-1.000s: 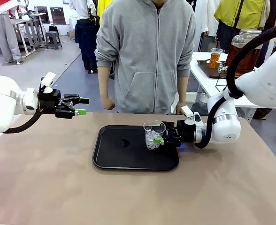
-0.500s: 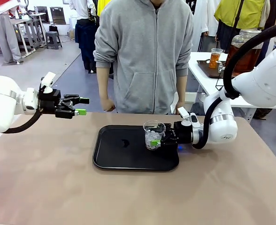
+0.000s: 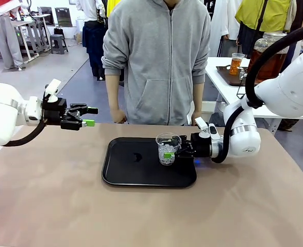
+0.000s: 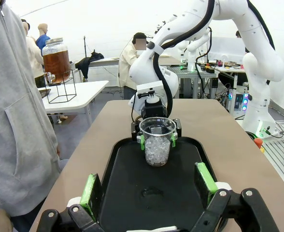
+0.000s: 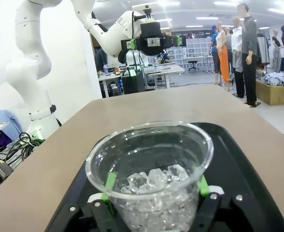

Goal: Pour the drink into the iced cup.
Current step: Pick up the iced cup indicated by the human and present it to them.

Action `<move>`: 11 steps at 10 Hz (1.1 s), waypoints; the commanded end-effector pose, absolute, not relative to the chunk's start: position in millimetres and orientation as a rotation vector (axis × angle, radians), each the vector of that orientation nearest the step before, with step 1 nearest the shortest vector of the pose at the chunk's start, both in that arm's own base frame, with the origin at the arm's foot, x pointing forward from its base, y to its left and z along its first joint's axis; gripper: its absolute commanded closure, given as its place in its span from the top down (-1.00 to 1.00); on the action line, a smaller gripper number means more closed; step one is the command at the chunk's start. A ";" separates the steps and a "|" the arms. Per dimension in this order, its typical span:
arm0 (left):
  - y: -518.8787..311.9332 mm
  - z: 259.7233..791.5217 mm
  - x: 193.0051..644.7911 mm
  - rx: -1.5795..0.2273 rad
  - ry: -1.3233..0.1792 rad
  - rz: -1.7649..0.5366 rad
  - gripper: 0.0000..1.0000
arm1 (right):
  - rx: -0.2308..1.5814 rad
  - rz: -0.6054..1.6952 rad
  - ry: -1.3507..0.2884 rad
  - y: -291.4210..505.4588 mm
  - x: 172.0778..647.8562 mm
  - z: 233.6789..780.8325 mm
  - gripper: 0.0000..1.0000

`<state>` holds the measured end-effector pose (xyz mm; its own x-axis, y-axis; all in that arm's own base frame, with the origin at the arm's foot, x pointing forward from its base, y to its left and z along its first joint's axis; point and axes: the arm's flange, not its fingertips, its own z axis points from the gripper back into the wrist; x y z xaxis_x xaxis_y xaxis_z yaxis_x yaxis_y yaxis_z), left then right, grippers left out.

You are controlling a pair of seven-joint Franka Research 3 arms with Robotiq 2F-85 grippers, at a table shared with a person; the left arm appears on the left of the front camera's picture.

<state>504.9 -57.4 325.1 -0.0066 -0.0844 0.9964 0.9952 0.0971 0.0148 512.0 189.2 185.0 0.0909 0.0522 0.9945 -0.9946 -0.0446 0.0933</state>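
— While the round clear cup point(image 3: 167, 141) of ice stands on the glossy black tray point(image 3: 136, 180), what grips it?
— Right end effector point(image 3: 168, 151), clamped on its sides. Left end effector point(image 3: 92, 116) gapes empty above the bench point(image 3: 48, 200). Amber drink point(image 4: 56, 65): far glass jar point(image 4: 55, 47).

Glossy white arms point(image 3: 2, 116), black cables point(image 3: 22, 138), black green-padded left claw point(image 3: 91, 116)
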 end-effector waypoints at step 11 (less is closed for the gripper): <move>-58.8 328.0 504.3 -1.068 -1.189 -1.178 1.00 | 1.295 1.201 -1.048 197.9 595.2 325.7 0.52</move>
